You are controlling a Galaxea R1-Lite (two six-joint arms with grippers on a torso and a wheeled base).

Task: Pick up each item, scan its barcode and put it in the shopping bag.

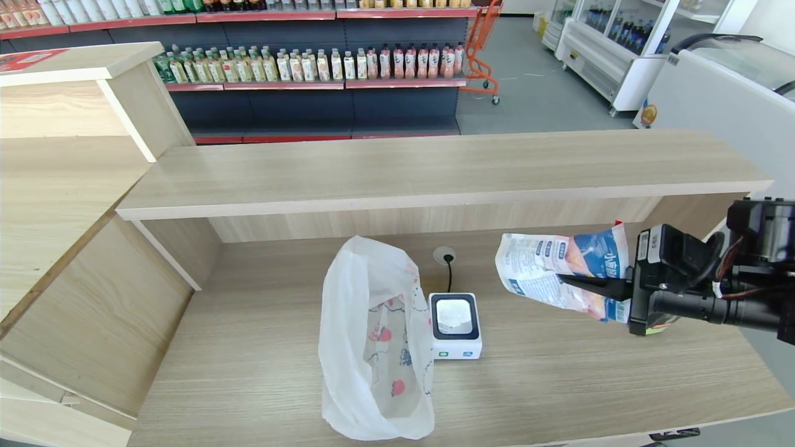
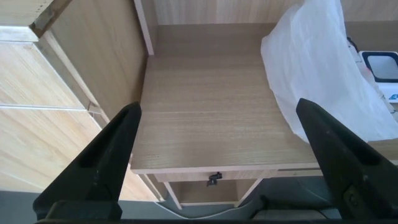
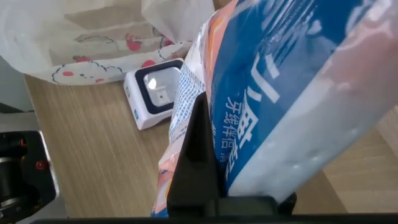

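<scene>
My right gripper point(image 1: 593, 284) is shut on a blue, white and orange dental floss packet point(image 1: 562, 270), holding it in the air to the right of the scanner. In the right wrist view the packet point(image 3: 286, 93) is close up against a dark finger point(image 3: 198, 155). The white barcode scanner point(image 1: 454, 324) with a dark window sits mid-counter, and shows as the scanner point(image 3: 153, 92) below the packet. A white shopping bag point(image 1: 372, 341) with red prints stands open just left of the scanner. My left gripper point(image 2: 221, 155) hangs open over the counter's front left edge, beside the bag point(image 2: 323, 68).
A raised wooden ledge point(image 1: 435, 167) runs along the back of the counter point(image 1: 559, 385). A cable runs from the scanner to a hole point(image 1: 444, 254) behind it. A wooden side panel point(image 1: 99, 323) closes the left. Shop shelves with bottles stand far behind.
</scene>
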